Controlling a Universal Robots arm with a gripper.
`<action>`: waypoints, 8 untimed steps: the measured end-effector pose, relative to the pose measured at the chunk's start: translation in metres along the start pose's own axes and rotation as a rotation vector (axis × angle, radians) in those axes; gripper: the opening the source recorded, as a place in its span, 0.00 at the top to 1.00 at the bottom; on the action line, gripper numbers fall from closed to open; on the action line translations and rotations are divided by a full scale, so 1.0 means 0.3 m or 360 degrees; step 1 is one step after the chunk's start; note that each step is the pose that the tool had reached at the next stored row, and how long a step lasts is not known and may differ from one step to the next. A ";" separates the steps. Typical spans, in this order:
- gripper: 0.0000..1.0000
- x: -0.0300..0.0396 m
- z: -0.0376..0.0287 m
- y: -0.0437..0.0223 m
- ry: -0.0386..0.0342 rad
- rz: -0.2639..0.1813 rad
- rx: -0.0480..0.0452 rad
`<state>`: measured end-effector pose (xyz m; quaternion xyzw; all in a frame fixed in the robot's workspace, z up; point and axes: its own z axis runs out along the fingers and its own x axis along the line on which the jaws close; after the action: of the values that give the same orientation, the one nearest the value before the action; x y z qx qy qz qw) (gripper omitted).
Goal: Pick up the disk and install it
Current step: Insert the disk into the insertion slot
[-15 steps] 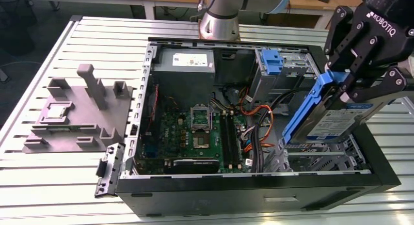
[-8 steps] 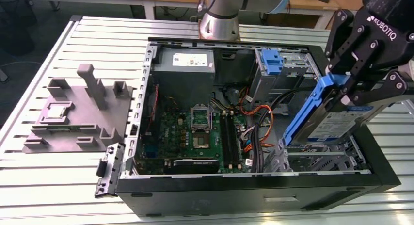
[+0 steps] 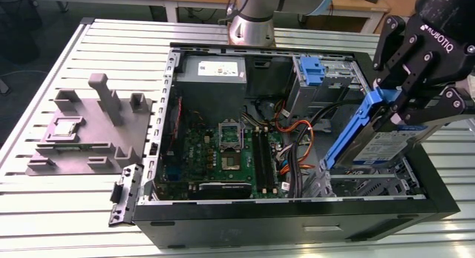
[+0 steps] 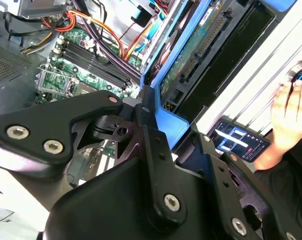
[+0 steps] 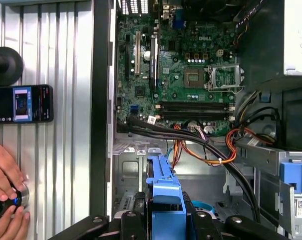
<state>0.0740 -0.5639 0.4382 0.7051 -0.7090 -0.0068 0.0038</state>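
Disk hangs clamped in the gripper, its long axis slanting steeply downward. Its lower end is just over the drive bay inside the computer case, at the exterior view's right.

Open computer case, grey fixture

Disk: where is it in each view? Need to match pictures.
Exterior view: disk tilted above the case's corner at the exterior view's right, clamped by the gripper.
Second wrist view: circuit-board side of the disk, extending from the gripper, beside the motherboard.
First wrist view: disk edge-on, blue rail pointing from the gripper toward the motherboard.
Shared landmark: CPU socket.
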 end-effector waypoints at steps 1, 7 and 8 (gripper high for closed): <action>0.64 0.001 0.002 0.000 0.0000 0.0000 0.0000; 0.64 0.005 0.013 -0.002 0.0000 0.0000 0.0000; 0.64 0.006 0.014 -0.002 0.0000 0.0000 0.0000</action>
<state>0.0746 -0.5657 0.4339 0.7051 -0.7091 -0.0067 0.0039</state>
